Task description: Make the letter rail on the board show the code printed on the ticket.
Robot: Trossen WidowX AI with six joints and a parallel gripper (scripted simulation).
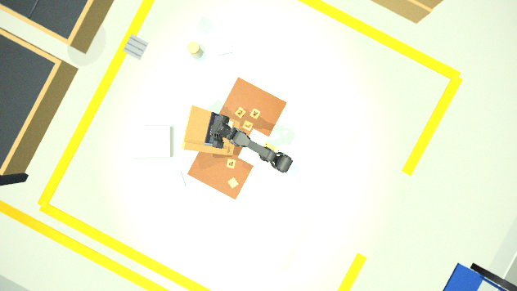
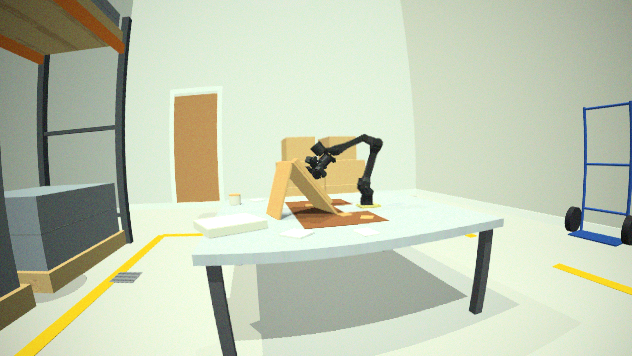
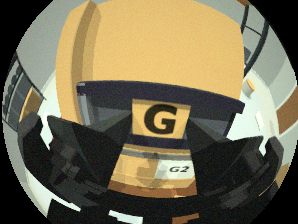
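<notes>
Black pincer fingers (image 1: 218,132) (image 2: 314,172) hold the pale wooden G tile (image 3: 160,119) at the dark rail (image 1: 209,128) (image 3: 170,89) on the sloping tan wooden board (image 1: 196,127) (image 2: 312,187) (image 3: 160,40). Keep it flat against the board, slide it gently along the rail until it stops, then let go softly.

Tabletop bits: white slab box (image 1: 158,141) (image 2: 230,225) near one edge; cup w/ tan top (image 1: 195,50) (image 2: 234,199). Brown door (image 2: 195,147) in back wall, cardboard boxes (image 2: 344,172) stacked behind tabletop. Blue hand truck (image 2: 607,164) at R of ext. view, grey floor grate (image 1: 136,47) (image 2: 126,277) on yellow line.
</notes>
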